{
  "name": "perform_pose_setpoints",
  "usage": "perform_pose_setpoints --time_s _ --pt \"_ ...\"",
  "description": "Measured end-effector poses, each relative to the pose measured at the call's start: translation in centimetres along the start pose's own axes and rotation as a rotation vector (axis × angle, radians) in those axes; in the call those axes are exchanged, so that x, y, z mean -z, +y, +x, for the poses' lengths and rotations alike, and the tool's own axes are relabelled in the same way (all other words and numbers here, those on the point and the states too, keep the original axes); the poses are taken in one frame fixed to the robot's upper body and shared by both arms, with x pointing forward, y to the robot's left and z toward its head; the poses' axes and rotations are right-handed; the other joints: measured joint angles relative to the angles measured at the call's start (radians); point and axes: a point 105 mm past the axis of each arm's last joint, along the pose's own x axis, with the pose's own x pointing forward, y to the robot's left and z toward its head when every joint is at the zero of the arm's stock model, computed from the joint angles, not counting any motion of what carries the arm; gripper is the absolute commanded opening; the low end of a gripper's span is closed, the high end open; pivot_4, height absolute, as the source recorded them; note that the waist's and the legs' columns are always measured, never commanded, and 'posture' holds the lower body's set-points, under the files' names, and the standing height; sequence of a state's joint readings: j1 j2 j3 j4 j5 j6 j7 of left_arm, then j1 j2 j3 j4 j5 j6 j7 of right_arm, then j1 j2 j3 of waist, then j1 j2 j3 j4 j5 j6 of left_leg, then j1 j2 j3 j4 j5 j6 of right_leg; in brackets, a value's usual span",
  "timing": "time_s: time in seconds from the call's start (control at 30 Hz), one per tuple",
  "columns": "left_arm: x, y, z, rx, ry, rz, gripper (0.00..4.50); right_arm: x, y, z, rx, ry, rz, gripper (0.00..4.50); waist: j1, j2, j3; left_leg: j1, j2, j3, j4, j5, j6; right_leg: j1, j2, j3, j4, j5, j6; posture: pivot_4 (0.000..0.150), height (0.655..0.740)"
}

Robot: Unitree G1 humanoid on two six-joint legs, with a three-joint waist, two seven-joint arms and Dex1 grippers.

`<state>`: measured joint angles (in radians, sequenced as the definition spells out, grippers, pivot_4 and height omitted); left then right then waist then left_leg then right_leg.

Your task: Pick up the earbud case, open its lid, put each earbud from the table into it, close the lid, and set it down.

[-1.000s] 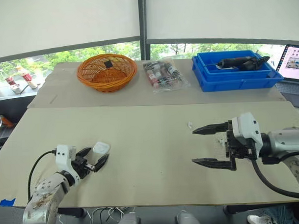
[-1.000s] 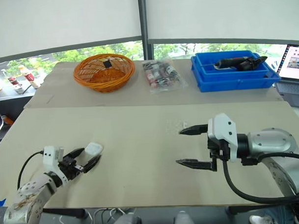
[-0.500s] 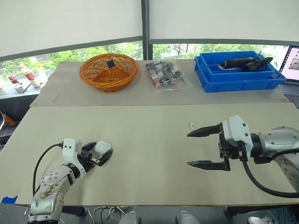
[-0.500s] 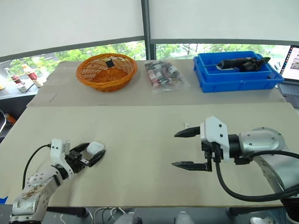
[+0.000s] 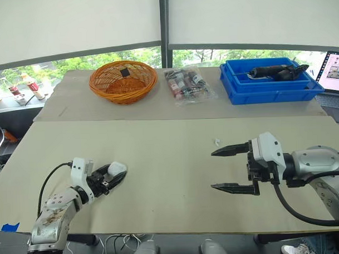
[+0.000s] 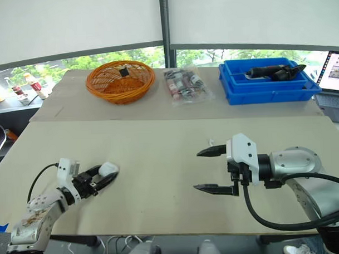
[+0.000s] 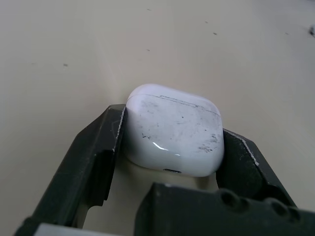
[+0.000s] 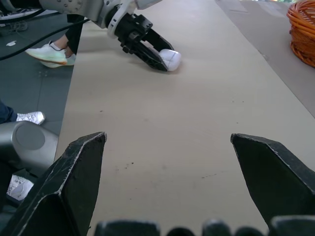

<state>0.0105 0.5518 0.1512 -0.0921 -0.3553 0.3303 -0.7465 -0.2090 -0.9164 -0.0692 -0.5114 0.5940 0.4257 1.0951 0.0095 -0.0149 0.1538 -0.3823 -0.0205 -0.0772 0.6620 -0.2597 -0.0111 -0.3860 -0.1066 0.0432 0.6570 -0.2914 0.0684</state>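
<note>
While the left gripper (image 5: 113,174) sits in the lower left of the head view, its two black fingers are pinched snug on the one earbud case (image 7: 172,132), one finger on each side. The case is a glossy white rounded pebble with scuffs and a thin lid seam, lid closed, sitting low against the beige table (image 5: 158,133). I honestly can't tell if it's touching the surface or just off it.

Up top left there's one orange wicker basket (image 5: 123,81), round and woven. Next to it is one crinkly clear bag (image 5: 186,85) of small stuff.

Center right, one tiny white speck (image 5: 217,141) lies on the table, just beyond the right gripper (image 5: 212,170). It's too small to say if it's an earbud. That gripper is spread wide, its two pointed black fingers well apart, holding nothing.

Upper right: one blue plastic bin (image 5: 274,84), rectangular, with a dark tool in it, then a laptop (image 5: 334,71) at the edge.
</note>
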Motion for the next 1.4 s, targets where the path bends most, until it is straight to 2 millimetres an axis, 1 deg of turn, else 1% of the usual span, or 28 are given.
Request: perform_pose_setpoints --time_s 0.07,0.13,0.17,0.23,0.33,0.43,0.53,0.7,0.83,0.97,1.2,1.37,1.4 --pt "-0.3 -1.4 0.4 0.067 -0.012 0.027 2.58 0.0 -0.2 -0.1 0.023 0.006 0.008 4.50 0.003 0.000 0.000 -0.001 0.000 0.000 0.000 0.000 0.000 0.000 0.000 0.000 0.000 0.000 0.000 0.150 0.7400" --pt "-0.6 -3.5 1.4 0.148 -0.036 0.042 2.58 0.2 -0.3 -0.1 0.034 0.018 0.024 4.50 0.003 -0.001 0.000 -0.002 0.000 0.000 0.000 0.000 0.000 -0.001 0.000 0.000 0.000 0.000 0.000 0.150 0.7400" --pt "-1.2 -4.8 2.2 0.192 -0.067 0.059 2.58 0.2 -0.3 -0.1 0.038 0.024 0.032 4.50 0.003 -0.001 0.001 -0.002 0.000 0.000 0.001 0.000 0.000 -0.001 0.000 0.000 0.000 0.000 0.000 0.150 0.7400" --pt "-2.8 -6.7 3.2 0.254 -0.135 0.107 2.58 0.2 -0.4 0.0 0.053 0.032 0.041 4.50 0.001 -0.002 0.001 -0.003 0.000 0.000 0.001 0.000 0.000 -0.002 0.000 -0.001 0.000 0.000 0.000 0.150 0.7400" --pt "-5.1 -8.7 4.1 0.317 -0.225 0.195 2.58 0.4 -0.2 0.3 0.059 0.048 0.073 4.50 -0.003 -0.002 0.001 -0.002 0.000 0.000 0.001 0.000 0.000 -0.002 0.000 0.000 0.000 0.000 0.000 0.150 0.7400" --pt "-6.1 -10.7 4.8 0.379 -0.285 0.264 2.58 0.3 -0.6 1.1 0.091 0.040 0.137 4.50 -0.009 -0.002 0.001 -0.003 0.000 0.000 0.001 0.000 0.000 -0.001 0.000 0.000 0.000 0.000 0.000 0.150 0.7400" --pt "-7.2 -12.5 5.5 0.428 -0.354 0.315 2.58 -0.4 -0.9 2.2 0.098 -0.005 0.235 4.50 -0.010 -0.002 0.001 -0.003 0.000 0.000 0.001 0.000 0.000 -0.002 0.000 -0.001 0.000 0.000 0.000 0.150 0.7400" --pt "-8.7 -13.1 5.6 0.433 -0.436 0.394 2.58 -1.0 -0.9 3.9 0.081 -0.058 0.409 4.50 -0.010 -0.002 0.001 -0.003 0.000 -0.001 0.001 0.000 0.000 -0.002 0.000 -0.001 0.000 0.000 0.000 0.150 0.7400" --pt "-9.2 -13.4 5.7 0.438 -0.474 0.412 2.58 -1.1 -1.0 4.6 0.061 -0.049 0.515 4.50 -0.010 -0.002 0.001 -0.004 -0.001 -0.001 0.002 0.000 0.000 -0.002 0.000 -0.001 0.000 0.000 0.000 0.150 0.7400" --pt "-9.4 -13.5 5.7 0.439 -0.494 0.431 2.58 -0.9 -0.7 5.0 0.045 -0.027 0.578 4.50 -0.010 -0.002 0.001 -0.004 -0.001 -0.001 0.002 0.000 0.000 -0.002 0.000 -0.001 0.000 0.000 0.000 0.150 0.7400" --pt "-10.1 -13.9 5.7 0.454 -0.536 0.498 2.58 -0.3 -1.0 5.8 0.058 -0.013 0.666 4.50 -0.014 -0.002 0.001 -0.004 -0.001 0.000 0.002 0.000 0.000 -0.002 0.000 -0.001 0.000 0.000 0.000 0.150 0.7400" --pt "-10.3 -14.0 5.7 0.457 -0.554 0.516 2.58 0.2 -1.0 5.5 0.040 -0.012 0.747 4.50 -0.015 -0.002 0.001 -0.005 -0.001 0.000 0.002 0.000 0.000 -0.002 0.000 -0.002 0.000 0.000 0.000 0.150 0.7400" --pt "-10.3 -14.0 5.6 0.458 -0.560 0.521 2.58 0.3 -1.0 5.5 0.037 -0.011 0.763 3.94 -0.016 -0.002 0.001 -0.005 -0.001 0.000 0.002 0.000 0.000 -0.003 0.000 -0.002 0.000 0.000 0.000 0.150 0.7400"
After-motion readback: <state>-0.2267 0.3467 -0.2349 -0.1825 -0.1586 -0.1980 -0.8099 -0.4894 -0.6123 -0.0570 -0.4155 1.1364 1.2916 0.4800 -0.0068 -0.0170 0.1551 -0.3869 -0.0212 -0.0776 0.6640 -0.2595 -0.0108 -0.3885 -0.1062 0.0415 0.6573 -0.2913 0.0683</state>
